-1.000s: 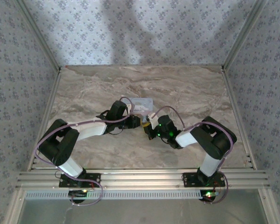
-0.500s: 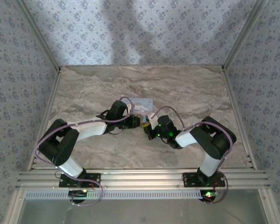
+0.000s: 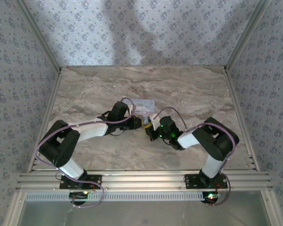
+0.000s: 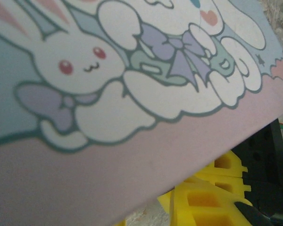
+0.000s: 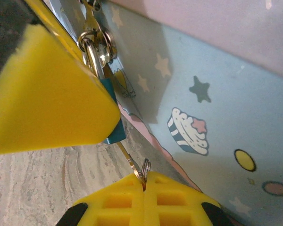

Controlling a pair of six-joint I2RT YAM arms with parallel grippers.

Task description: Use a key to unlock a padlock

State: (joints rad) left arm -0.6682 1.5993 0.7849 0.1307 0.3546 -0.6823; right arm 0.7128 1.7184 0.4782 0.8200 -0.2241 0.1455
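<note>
My right gripper (image 5: 132,149) pinches the key's ring below the padlock (image 5: 114,133) beside the tin (image 5: 203,117). My left gripper (image 3: 136,123) sits at the tin — its state is hidden.

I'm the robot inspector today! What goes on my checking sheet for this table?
Surface: marble-look table, flat.
Job's things: teal padlock hangs at the cartoon tin; thin key sticks out below it.
Clutter: nothing seen.
Grippers: left gripper at the tin's near edge, grip hidden; right gripper with fingers pinching the key's ring below the padlock.
Cables: purple cables loop along both arms.
Surroundings: patterned walls, metal frame.
</note>
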